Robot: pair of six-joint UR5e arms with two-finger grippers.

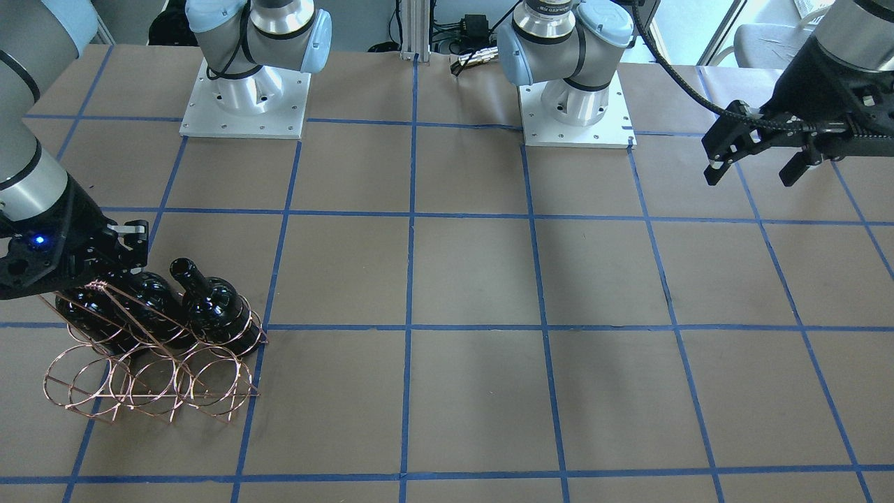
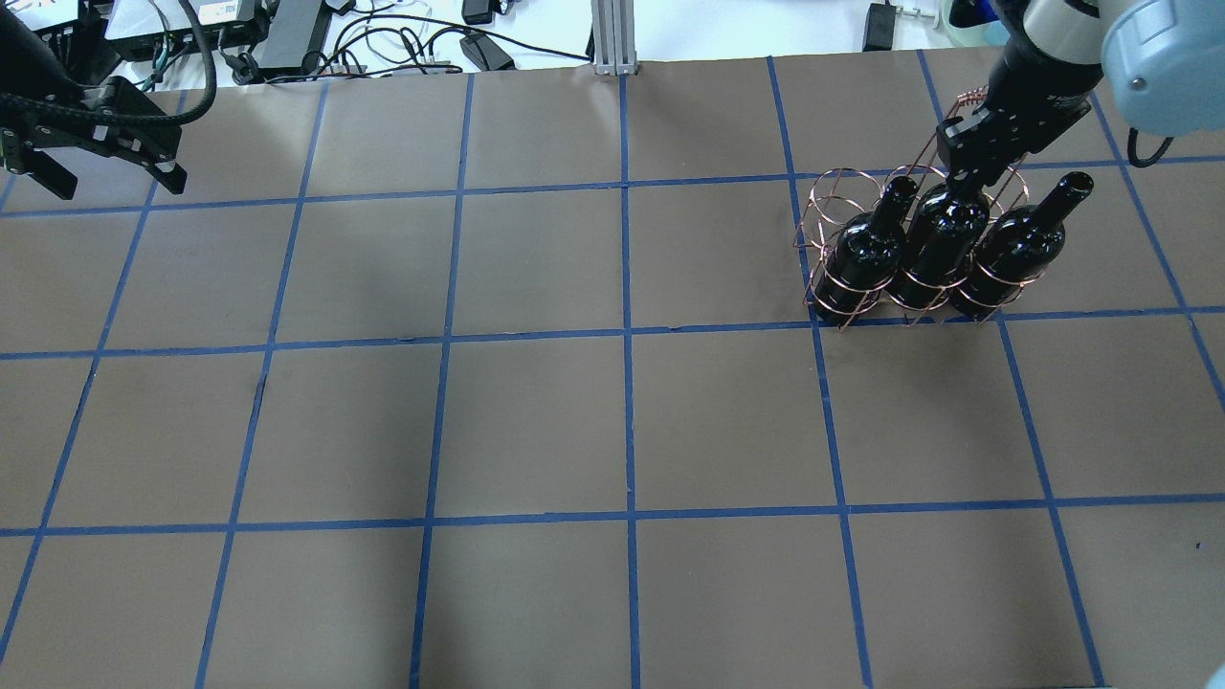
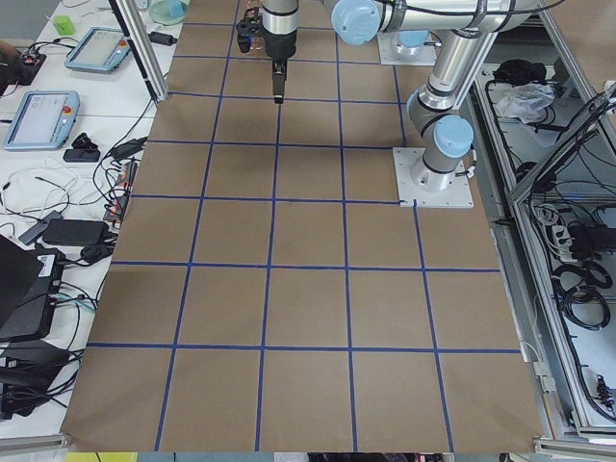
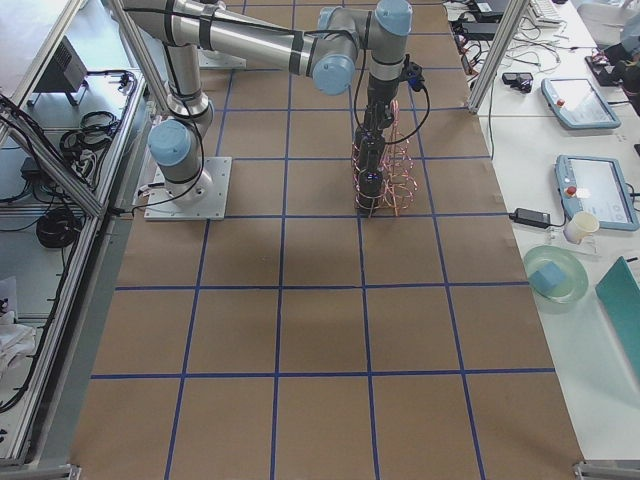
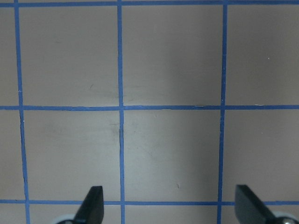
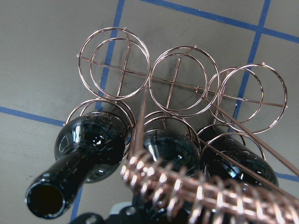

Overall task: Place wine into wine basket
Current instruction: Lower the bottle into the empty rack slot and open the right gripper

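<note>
The copper wire wine basket (image 2: 823,206) stands at the far right of the table and also shows in the front view (image 1: 91,381). Three black wine bottles lean in its rings: one on the left (image 2: 866,254), one in the middle (image 2: 943,234), one on the right (image 2: 1014,244). My right gripper (image 2: 968,177) is closed on the middle bottle's neck, just below the wrapped handle (image 6: 196,191). The neck itself is hidden. My left gripper (image 2: 115,182) is open and empty, high over the far left corner.
The basket's back row of rings (image 6: 114,63) holds nothing. The brown table with its blue tape grid (image 2: 622,421) is bare across the middle. Cables and power bricks (image 2: 287,29) lie beyond the far edge. Both arm bases (image 1: 244,98) stand on the robot's side.
</note>
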